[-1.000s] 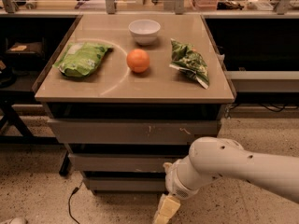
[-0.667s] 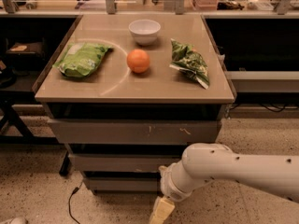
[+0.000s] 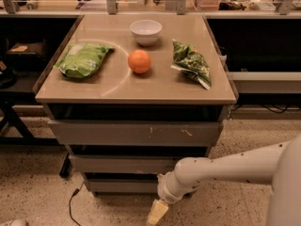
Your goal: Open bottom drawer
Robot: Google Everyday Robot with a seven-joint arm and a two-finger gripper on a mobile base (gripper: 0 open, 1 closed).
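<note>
Three grey drawers, stacked: one top drawer (image 3: 136, 133), widest; one middle drawer (image 3: 122, 164); one bottom drawer (image 3: 117, 186), narrowest. One tabletop (image 3: 141, 91) bearing four items: one white bowl (image 3: 146, 31), one orange (image 3: 139, 61) and two green bags, the left bag (image 3: 83, 59) pale, the right bag (image 3: 190, 62) darker. One white arm (image 3: 225, 168), entering from the right, carrying one gripper (image 3: 157, 212), which sits low above the floor (image 3: 37, 173), just in front of the bottom drawer. One black cable (image 3: 71, 206) at lower left.
</note>
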